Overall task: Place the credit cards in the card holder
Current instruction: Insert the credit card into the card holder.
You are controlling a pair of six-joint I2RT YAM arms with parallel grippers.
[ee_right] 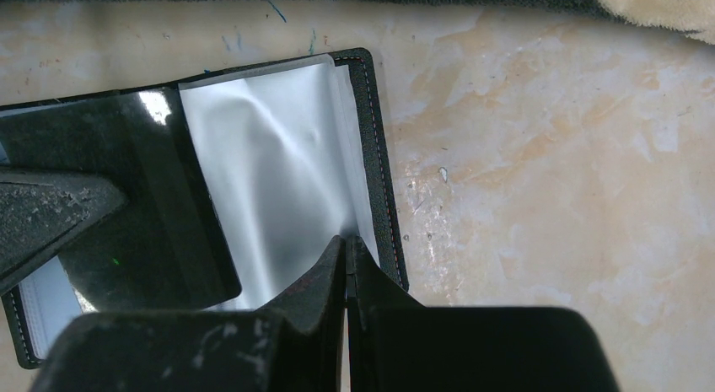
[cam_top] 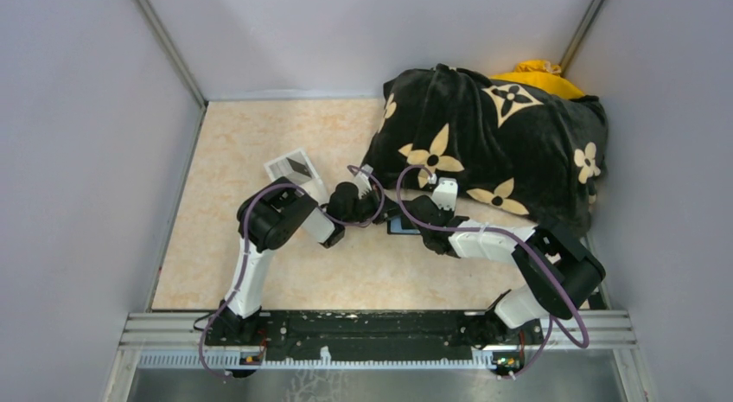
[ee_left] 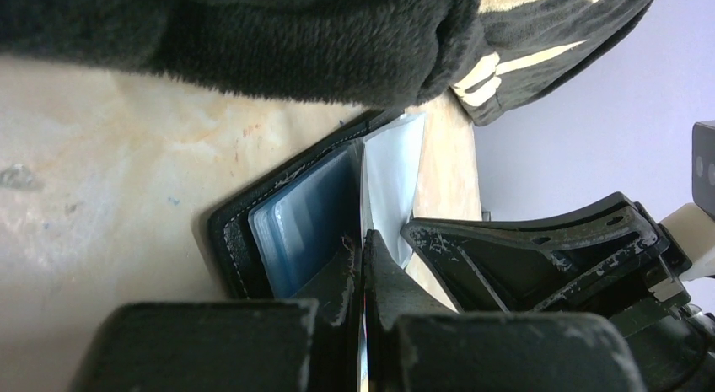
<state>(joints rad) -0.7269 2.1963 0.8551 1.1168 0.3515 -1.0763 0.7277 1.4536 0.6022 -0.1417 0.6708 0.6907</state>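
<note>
L arm [cam_top: 277,219] is being held w/ elbow raised and bent, forearm angled in twd centre, wrist tipped down. R arm [cam_top: 553,268] is being held folded at its outer elbow, forearm stretched low across twd the L one, so both heads are being held nose to nose over the table [cam_top: 259,134].

L gripper [ee_left: 362,255]: jaws are being pressed together, tips down at the open card holder [ee_left: 229,240]. A thin bright line is being shown b/w the fingers; whether anything is being pinched cannot be told. A blue-grey sleeve is being seen just left of those tips, lying in the holder's left half.

R gripper [ee_right: 346,255]: jaws are likewise being pressed together, tips at the near edge of a shiny clear sleeve [ee_right: 278,173], holder's stitched black rim just right of them. Left of these tips the card's dark face is being overlapped by one L finger [ee_right: 59,211].

Black flowered cushion [cam_top: 493,134] is being seen just beyond both jaw pairs. A pale grey box [cam_top: 292,169] is lying behind the L jaws, near the L elbow.
</note>
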